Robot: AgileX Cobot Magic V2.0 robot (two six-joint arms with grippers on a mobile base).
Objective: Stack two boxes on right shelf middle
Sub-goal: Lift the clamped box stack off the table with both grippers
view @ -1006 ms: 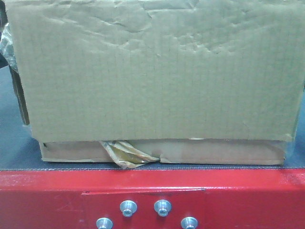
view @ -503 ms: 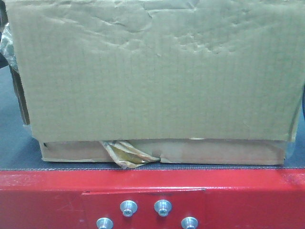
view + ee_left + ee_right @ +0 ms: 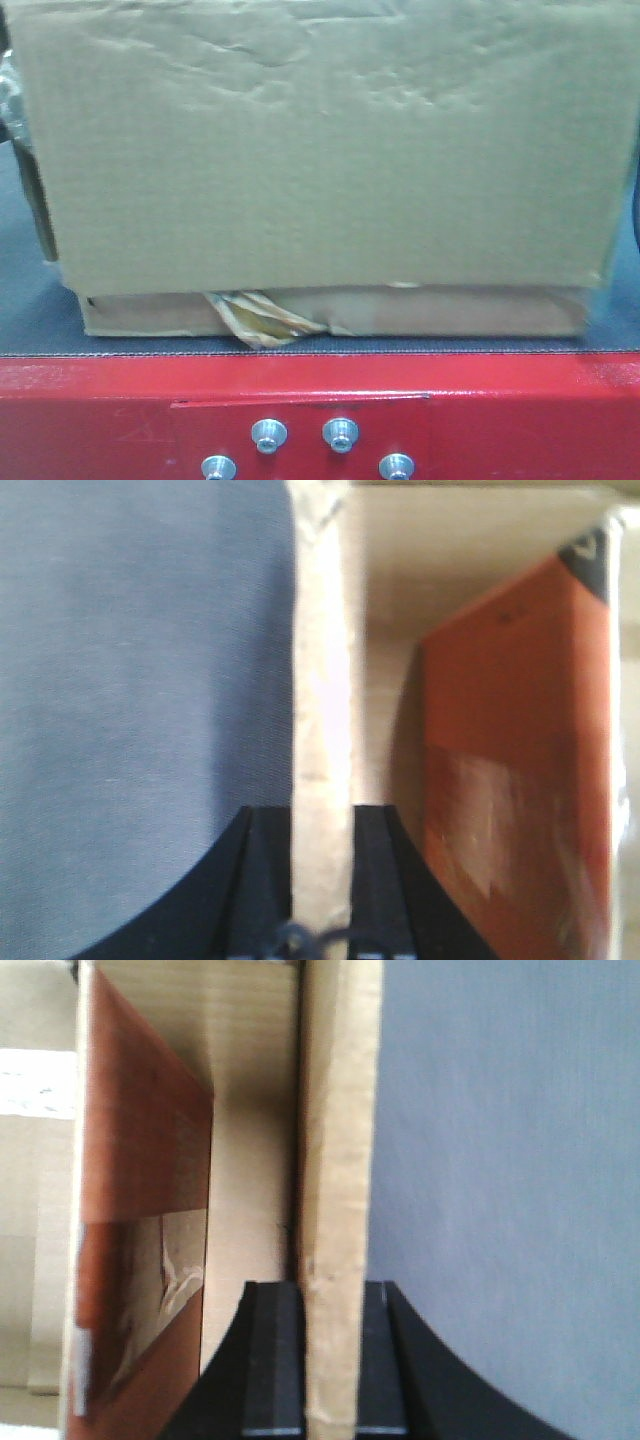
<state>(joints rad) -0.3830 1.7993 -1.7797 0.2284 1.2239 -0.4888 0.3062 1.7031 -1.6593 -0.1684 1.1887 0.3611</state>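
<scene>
Cardboard across nearly the whole front view: what kind?

Plain corrugated brown. The brown box (image 3: pixel 320 150) is wide, and its face is dented and wrinkled near the top; the picture is slightly blurred. Below that face shows the box's own paler lower part, with crumpled yellowish tape (image 3: pixel 255 320) torn loose at its lower left.

What does it stand on?

The desk. Its top is a blue mat (image 3: pixel 30 310) with a fine weave, and the box's lower part lies flat on it near the front edge. Below runs a glossy red rail (image 3: pixel 520 400) set with round silver bolts (image 3: pixel 340 435).

And the robot's hands?

The left hand (image 3: pixel 322 825) pinches an upright wall of the brown box, with one black finger (image 3: pixel 262 880) outside over the mat and the other inside. The right hand (image 3: pixel 335 1295) likewise clamps a box wall, its black fingers pressed against both faces below the raw, pale edge.

Anything inside the box?

An orange carton (image 3: pixel 510 760), smooth and flat-sided, stands near the pinched wall in the left wrist view. The right wrist view also shows an orange flat face with a glossy clear patch; whether it is the same carton cannot be told.

And the room?

Only a dark sliver (image 3: pixel 8 100) shows at the left edge of the front view, too blurred to name.
</scene>
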